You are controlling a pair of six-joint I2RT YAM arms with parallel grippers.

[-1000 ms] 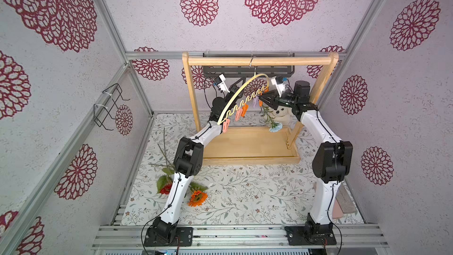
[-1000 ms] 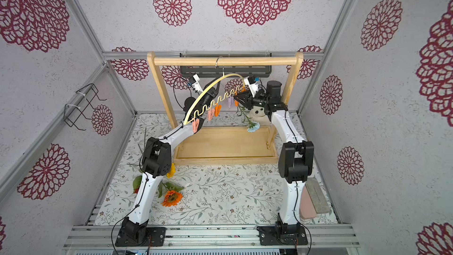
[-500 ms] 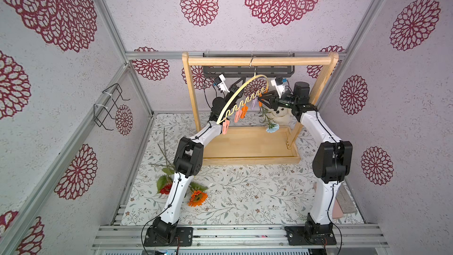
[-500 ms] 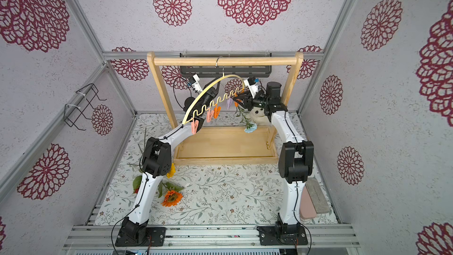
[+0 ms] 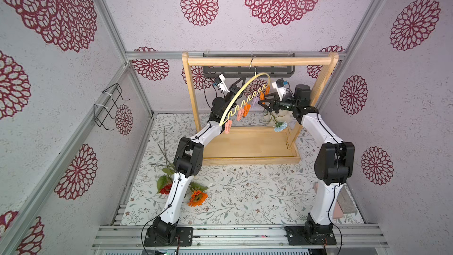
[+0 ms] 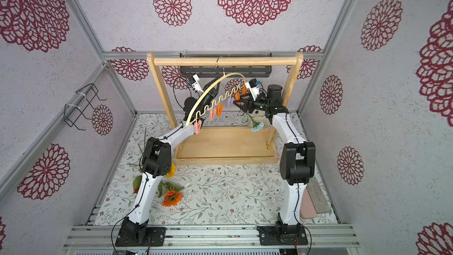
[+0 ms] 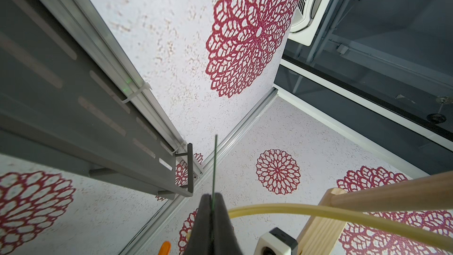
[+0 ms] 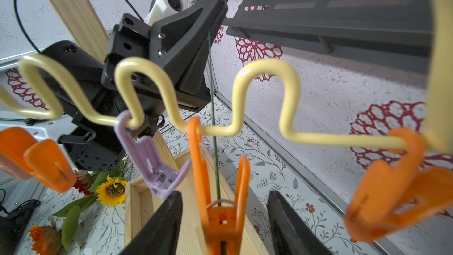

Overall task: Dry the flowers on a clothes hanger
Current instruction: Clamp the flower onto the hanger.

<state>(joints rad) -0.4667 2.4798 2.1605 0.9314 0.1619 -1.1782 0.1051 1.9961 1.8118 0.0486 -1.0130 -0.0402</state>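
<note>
The pale yellow clothes hanger point(image 5: 241, 93) hangs tilted by its hook from the wooden rack. A light-blue carnation point(image 5: 280, 126) dangles head down; its thin green stem point(image 8: 212, 109) runs up through an orange clothespin point(image 8: 221, 207) on the wavy bar. My left gripper point(image 7: 211, 198) is shut on the stem's upper end point(image 7: 215, 168), above the bar. My right gripper point(image 8: 224, 217) stands open, its jaws either side of that clothespin without touching it. On the table by the left arm lie the orange bloom point(image 5: 197, 197), red bloom point(image 5: 166, 188) and sunflower point(image 6: 171, 170).
The wooden rack point(image 5: 259, 61) stands on a tray base point(image 5: 250, 148) at the back. A dark shelf point(image 5: 247, 69) is fixed behind its top bar. A wire basket point(image 5: 110, 106) hangs on the left wall. Pink and grey pads point(image 5: 343, 204) lie front right.
My right gripper's jaws have spread apart and come off the orange clothespin. The left gripper has stayed shut on the stem.
</note>
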